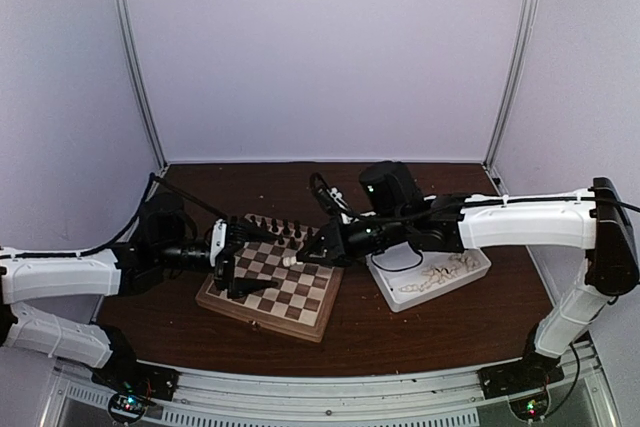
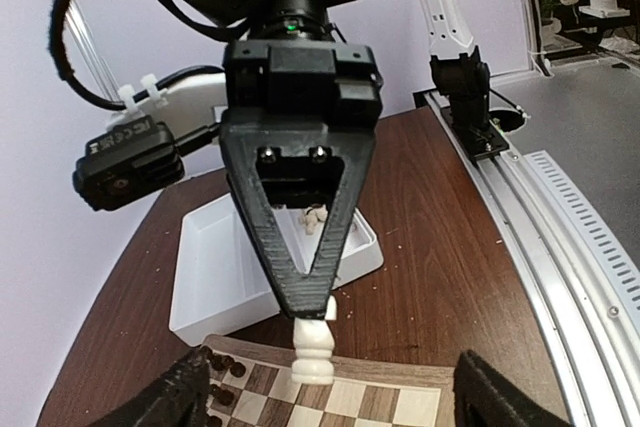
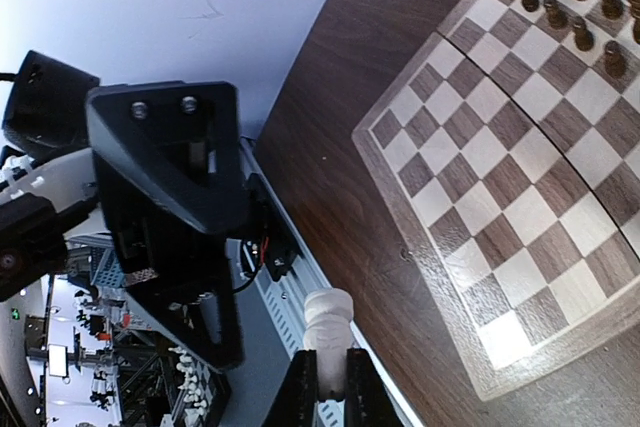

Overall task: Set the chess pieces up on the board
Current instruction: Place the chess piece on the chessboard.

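- The left pincer (image 2: 333, 367), at the left of the top view, stands wide open and holds nothing. Its two fingers flank the piece without touching it.
- The board (image 1: 300, 299) lies on the desk (image 1: 430, 332) mid-frame, under both pincers, with dark chess pieces (image 1: 275, 227) ranked along its upper edge.
- The cream chess piece (image 2: 312, 352) hangs between the two pincers, over the board's right half. Its long axis runs on in line with the right fingers, jutting past their tips. I cannot tell whether it touches a square.
- The right pincer (image 3: 328, 387) is clamped shut on one end of that piece, so placing it likely falls to the right arm.
- Further right, the white tray (image 2: 215, 277) holds loose cream pieces (image 1: 435, 275).
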